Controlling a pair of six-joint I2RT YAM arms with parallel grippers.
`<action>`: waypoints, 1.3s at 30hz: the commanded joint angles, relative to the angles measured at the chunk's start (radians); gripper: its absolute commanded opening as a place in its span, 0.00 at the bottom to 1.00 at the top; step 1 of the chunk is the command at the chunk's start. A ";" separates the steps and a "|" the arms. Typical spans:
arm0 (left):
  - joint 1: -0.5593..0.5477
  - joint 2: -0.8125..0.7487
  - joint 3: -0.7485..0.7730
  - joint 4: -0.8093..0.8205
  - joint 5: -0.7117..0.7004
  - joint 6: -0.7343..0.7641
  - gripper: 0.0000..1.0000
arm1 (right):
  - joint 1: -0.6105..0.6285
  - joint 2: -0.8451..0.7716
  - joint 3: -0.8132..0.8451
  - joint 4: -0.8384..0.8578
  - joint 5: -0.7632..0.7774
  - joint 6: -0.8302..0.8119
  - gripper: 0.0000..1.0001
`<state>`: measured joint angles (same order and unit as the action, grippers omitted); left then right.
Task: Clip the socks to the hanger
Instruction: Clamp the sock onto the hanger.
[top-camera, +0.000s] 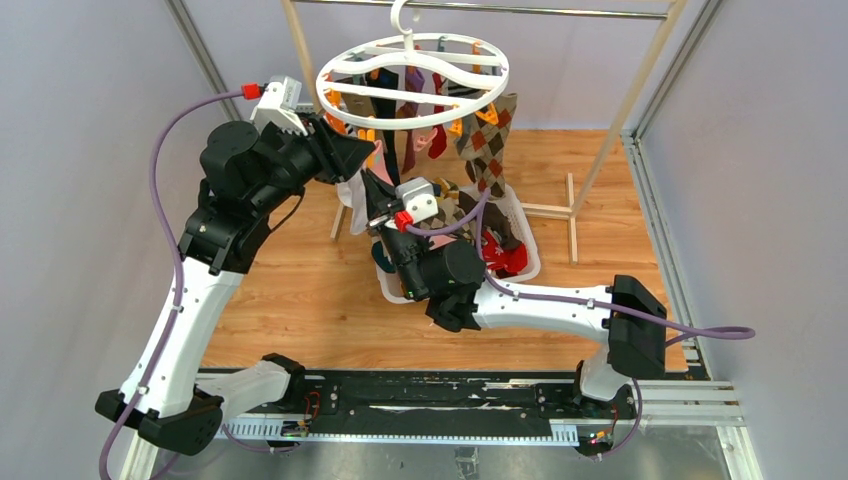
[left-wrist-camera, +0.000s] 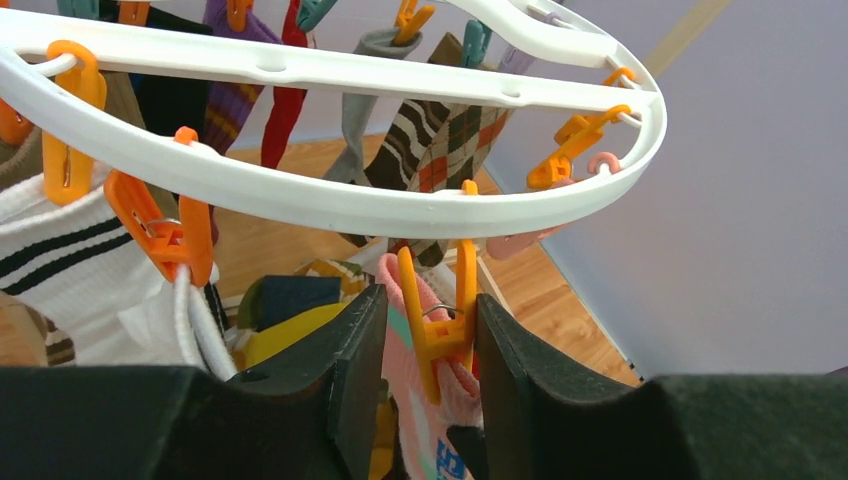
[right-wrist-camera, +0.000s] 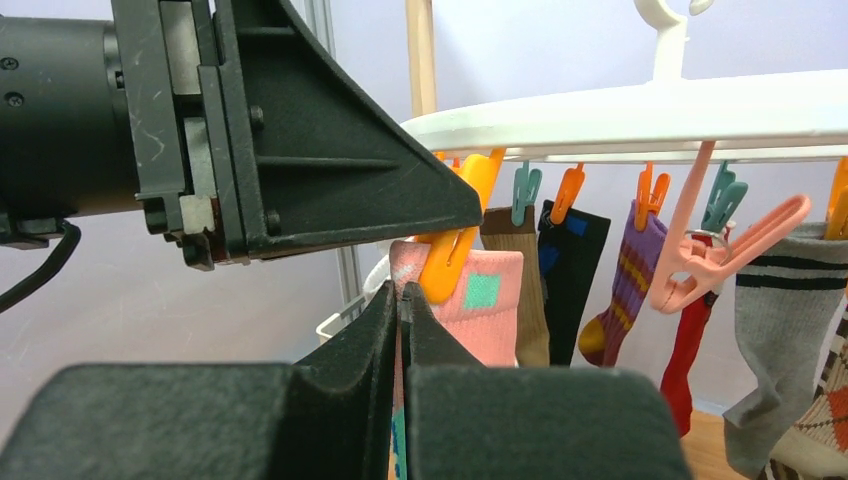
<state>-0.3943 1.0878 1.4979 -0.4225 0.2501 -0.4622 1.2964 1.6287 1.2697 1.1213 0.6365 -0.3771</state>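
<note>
The white round hanger (top-camera: 330, 100) hangs from the rail with several socks clipped on it, among them a brown argyle sock (top-camera: 490, 145). My left gripper (left-wrist-camera: 428, 300) is open, its jaws on either side of an orange clip (left-wrist-camera: 440, 320) on the ring's near rim (left-wrist-camera: 350, 205). That clip bites the top of a pink sock (left-wrist-camera: 410, 400). My right gripper (right-wrist-camera: 402, 290) is shut on the edge of the same pink sock (right-wrist-camera: 490, 320), just below the orange clip (right-wrist-camera: 445, 265). In the top view both grippers meet under the ring's left side, left (top-camera: 365, 150) above right (top-camera: 372, 192).
A white slotted basket (top-camera: 530, 250) with several loose socks stands on the wooden floor under the hanger. Wooden poles (top-camera: 620, 110) hold the metal rail. An open pink clip (right-wrist-camera: 720, 255) hangs to the right, with striped, red and grey socks behind it.
</note>
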 joint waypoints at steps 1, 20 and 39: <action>-0.003 -0.023 0.006 -0.026 0.002 0.011 0.44 | -0.003 -0.034 0.003 0.038 0.011 0.030 0.01; -0.003 -0.054 -0.020 -0.054 -0.014 0.035 0.55 | -0.147 -0.443 -0.247 -0.416 -0.080 0.343 0.54; -0.005 -0.079 -0.196 -0.091 0.230 0.231 0.59 | -0.704 -0.485 -0.110 -0.811 -0.912 0.606 0.65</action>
<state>-0.3950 1.0279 1.3239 -0.5083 0.5209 -0.3119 0.6674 1.1194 1.1175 0.3214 -0.1165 0.1791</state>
